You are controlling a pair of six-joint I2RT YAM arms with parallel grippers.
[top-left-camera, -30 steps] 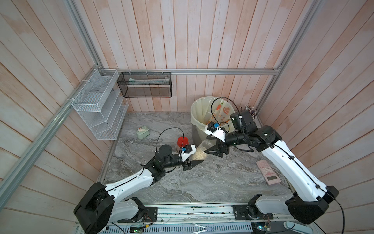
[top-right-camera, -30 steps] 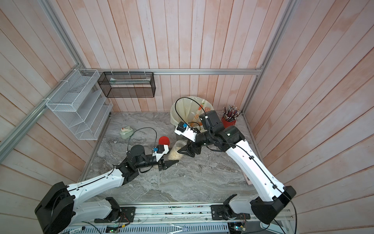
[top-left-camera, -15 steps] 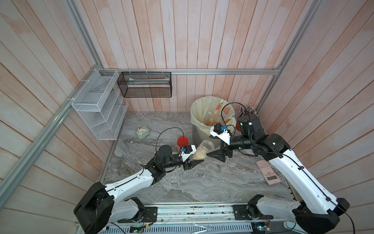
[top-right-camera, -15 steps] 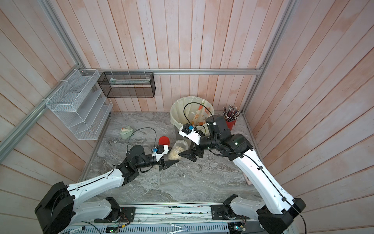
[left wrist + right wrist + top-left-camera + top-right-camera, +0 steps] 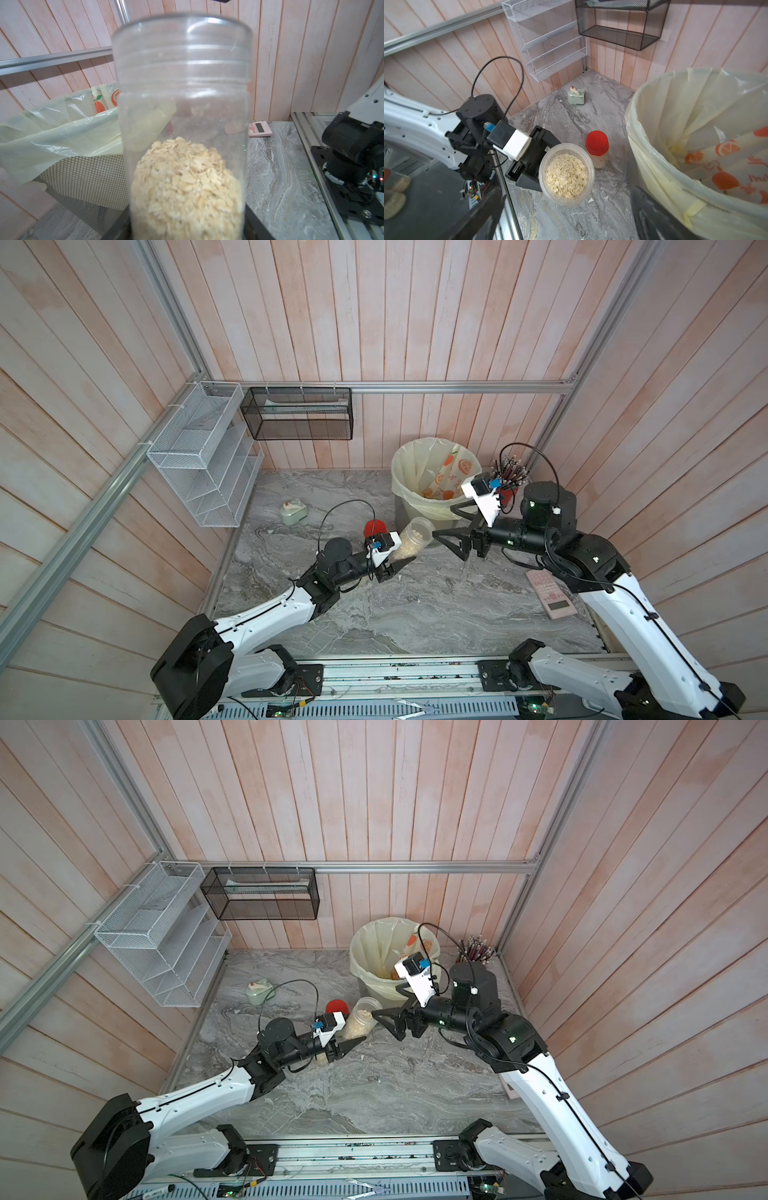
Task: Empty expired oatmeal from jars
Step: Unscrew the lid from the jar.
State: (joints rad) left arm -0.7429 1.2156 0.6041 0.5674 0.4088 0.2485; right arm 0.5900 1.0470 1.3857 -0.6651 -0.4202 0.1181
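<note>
My left gripper [image 5: 400, 558] [image 5: 350, 1041] is shut on a clear jar [image 5: 412, 536] [image 5: 362, 1016] [image 5: 182, 83], held tilted with its mouth toward the bin. The jar has no lid, and the oatmeal [image 5: 566, 175] [image 5: 187, 187] fills its lower half. A second jar [image 5: 374, 527] [image 5: 336, 1006] [image 5: 597, 149], with a red lid, stands on the table just behind it. My right gripper [image 5: 444, 521] [image 5: 385, 1000] is open and empty, a short way from the held jar's mouth. Its dark fingers [image 5: 483, 212] frame that jar in the right wrist view.
The grey mesh bin with a yellowish bag [image 5: 398, 483] [image 5: 357, 965] [image 5: 654, 145] stands just behind the jars, orange prints on the bag. A red pencil cup [image 5: 509, 479] and a pink calculator [image 5: 548, 593] are at the right, a small green device [image 5: 294, 512] at the left. Wire shelves [image 5: 199, 456] hang on the walls.
My right gripper has drawn back from the held jar's top toward the right and its jaws have spread wide. The left gripper and its jar have stayed where they were.
</note>
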